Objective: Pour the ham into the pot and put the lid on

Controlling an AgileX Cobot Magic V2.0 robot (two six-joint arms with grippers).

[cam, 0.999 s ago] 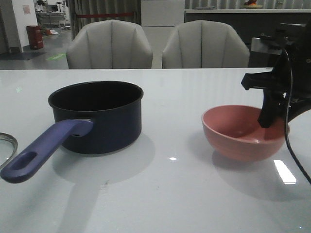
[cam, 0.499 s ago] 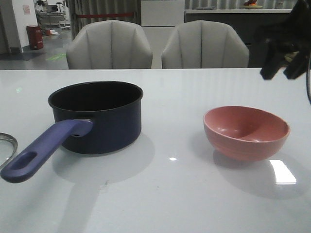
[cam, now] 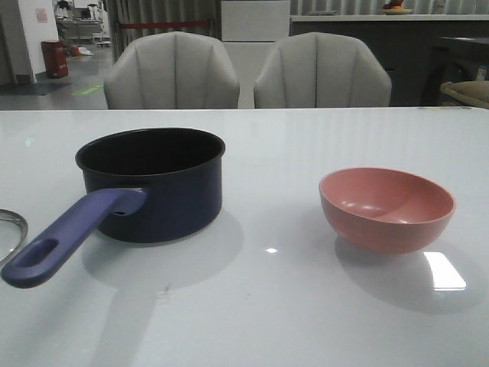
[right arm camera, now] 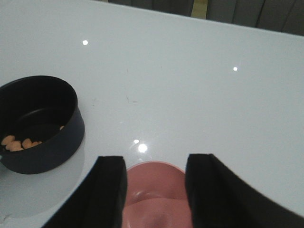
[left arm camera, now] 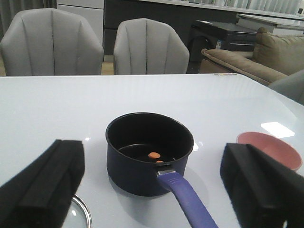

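the ham (right arm camera: 19, 142) lies as small orange pieces on the black floor of the pot (cam: 157, 183), which stands upright at the left of the white table (cam: 252, 306). its purple-blue handle (cam: 65, 237) reaches toward seven o'clock in the front view. the lid (cam: 9, 229) lies flat on the table at eight o'clock from the pot, only its rim showing at the frame edge, close to the handle end but apart from it. the pot mouth is uncovered.

the pink bowl (cam: 387, 208) stands upright at three o'clock from the pot, well apart from it. two grey chairs (cam: 172, 70) stand behind the far table edge at twelve o'clock. nothing stands between pot and lid or between pot and bowl.

the left gripper (left arm camera: 156, 190) is held back from the pot, fingers (left arm camera: 45, 183) wide apart, holding nothing. the right gripper (right arm camera: 156, 190) is drawn back from the bowl, fingers (right arm camera: 111, 190) apart, holding nothing.

against the earlier front frames, the right arm has left that view; a second ago its gripper stood at the bowl rim, half a second ago it was raised at two o'clock. the bowl sits slightly shifted.
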